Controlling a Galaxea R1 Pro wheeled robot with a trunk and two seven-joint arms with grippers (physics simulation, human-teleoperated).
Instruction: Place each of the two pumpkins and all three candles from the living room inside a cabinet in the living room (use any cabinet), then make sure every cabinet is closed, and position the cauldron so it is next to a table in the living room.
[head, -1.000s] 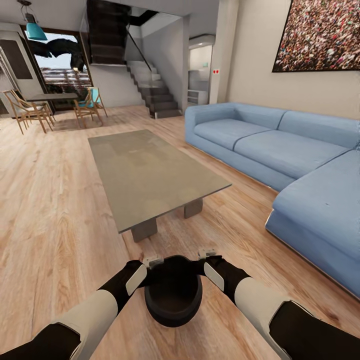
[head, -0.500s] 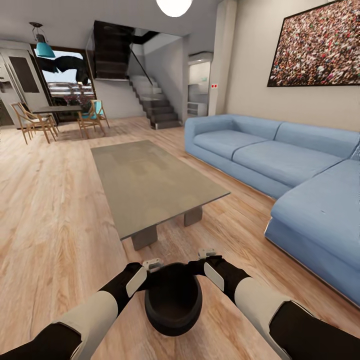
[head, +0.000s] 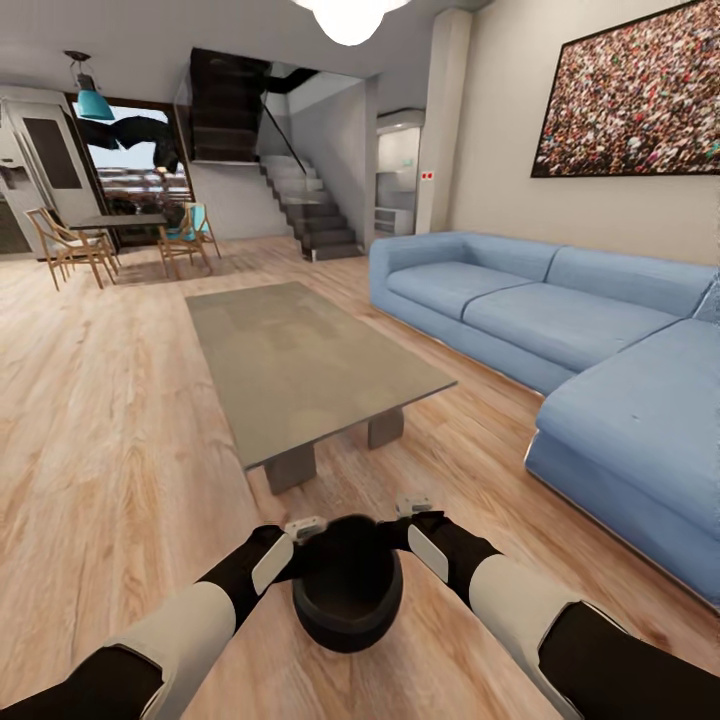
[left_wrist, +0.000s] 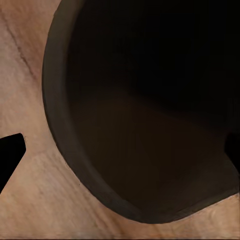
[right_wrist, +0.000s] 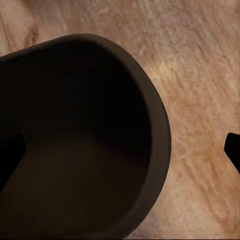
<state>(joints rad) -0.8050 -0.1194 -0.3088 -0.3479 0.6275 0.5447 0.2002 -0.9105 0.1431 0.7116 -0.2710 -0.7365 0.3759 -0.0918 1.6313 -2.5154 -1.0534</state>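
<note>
While both arms reach forward, the left end effector (head: 305, 524) and right end effector (head: 413, 507) each stand open over the cauldron (head: 347, 583) rim, short of the tabletop (head: 300, 355), above the floor (head: 110, 440).

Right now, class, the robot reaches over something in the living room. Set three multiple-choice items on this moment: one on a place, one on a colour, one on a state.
1. Where is the cauldron?
A. on the table
B. between both grippers, short of the table's near end
C. on the sofa

2. What colour is the sofa?
A. blue
B. red
C. green

3. What lies inside the cauldron?
A. a pumpkin
B. a candle
C. nothing visible

Key: 1 B, the left gripper and right gripper flank its rim, with the table ahead; 2 A, its cushions are pale blue; 3 C, the left wrist view shows a bare dark interior.
</note>
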